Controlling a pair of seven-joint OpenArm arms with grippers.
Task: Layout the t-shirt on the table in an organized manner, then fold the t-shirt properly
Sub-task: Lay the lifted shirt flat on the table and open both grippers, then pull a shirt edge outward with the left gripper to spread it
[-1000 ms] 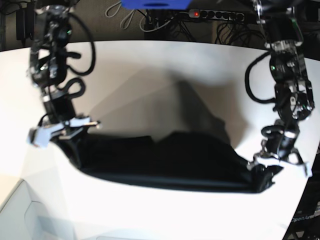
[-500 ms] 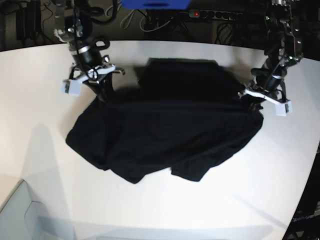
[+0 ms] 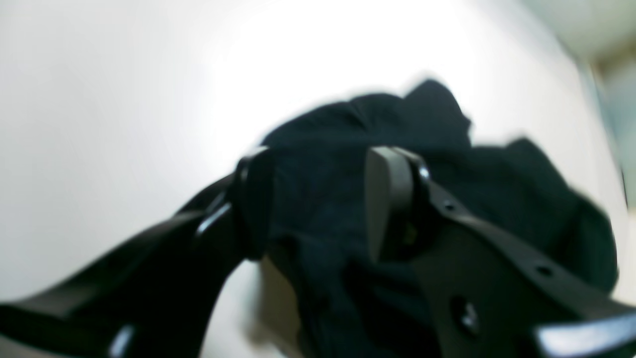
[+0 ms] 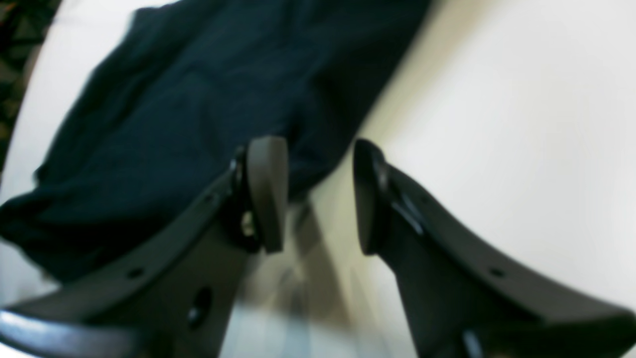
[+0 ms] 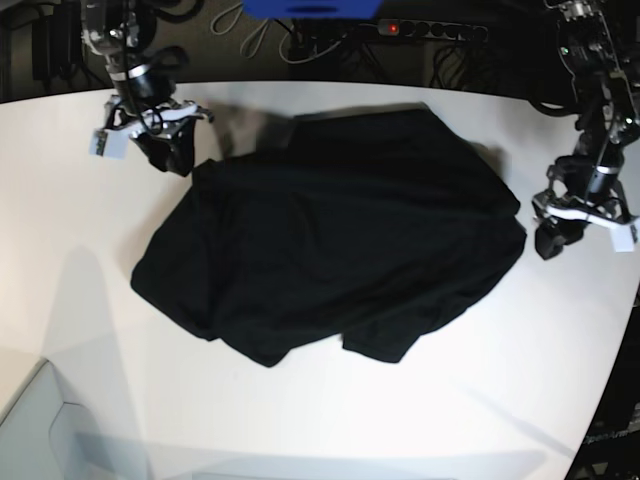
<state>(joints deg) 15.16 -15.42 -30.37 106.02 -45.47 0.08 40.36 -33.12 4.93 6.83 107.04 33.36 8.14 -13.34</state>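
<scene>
The black t-shirt (image 5: pixel 340 230) lies rumpled and spread across the middle of the white table (image 5: pixel 400 410), with a folded-under bulge along its near edge. My left gripper (image 5: pixel 552 240) stands just off the shirt's right edge, apart from it. In the left wrist view the left gripper (image 3: pixel 318 164) is open, with the t-shirt (image 3: pixel 427 114) lying beyond its fingers. My right gripper (image 5: pixel 170 158) is at the shirt's far left corner. In the right wrist view the right gripper (image 4: pixel 315 154) is open over bare table (image 4: pixel 497 99), with the t-shirt (image 4: pixel 198 74) beside its left finger.
A power strip (image 5: pixel 430 28) with a red light and loose cables run behind the table's far edge, under a blue object (image 5: pixel 310 8). The table's curved edge falls away at the right. A pale grey box (image 5: pixel 40 430) sits at the near left corner.
Both grippers carried the shirt from the near side to the far side, laid it down and let go. They now stand open and have moved outward from the cloth.
</scene>
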